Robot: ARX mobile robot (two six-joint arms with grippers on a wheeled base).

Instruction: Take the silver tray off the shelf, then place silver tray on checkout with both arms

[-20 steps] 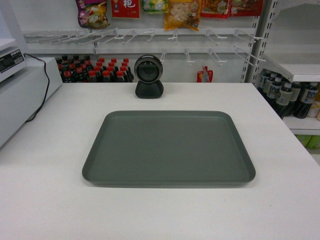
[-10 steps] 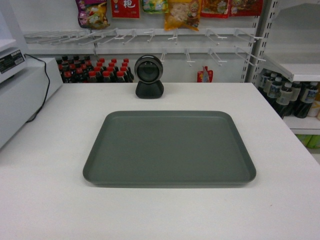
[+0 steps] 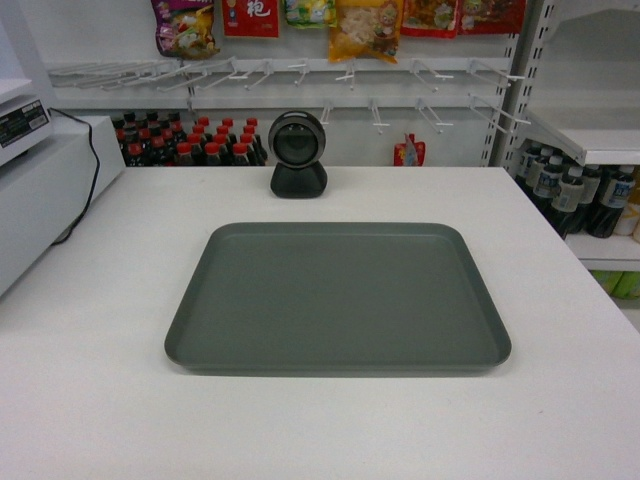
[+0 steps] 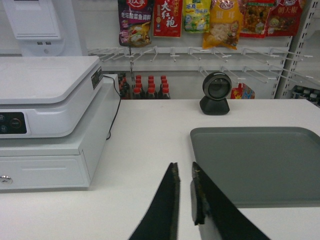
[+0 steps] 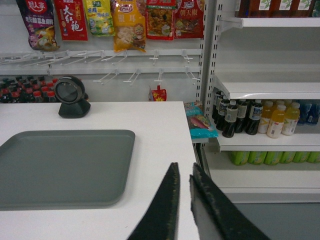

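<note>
Tool tips on both arms, the left tool (image 4: 183, 187) and the right tool (image 5: 183, 186), stand nearly closed with a thin gap and hold nothing, each clear of the grey-green tray (image 3: 338, 298). That tray lies flat on the white worktop (image 3: 90, 400), so the placing looks done; retreat straight back without nudging its rim.

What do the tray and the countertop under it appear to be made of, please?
The tray looks like moulded plastic, or possibly coated metal: uniform matte grey-green, soft rounded corners, a low seamless rim and only a faint sheen. The checkout looks like matte white laminate or a similar board: flat, even and without glare or grain. Neither material can be confirmed by sight alone.
</note>
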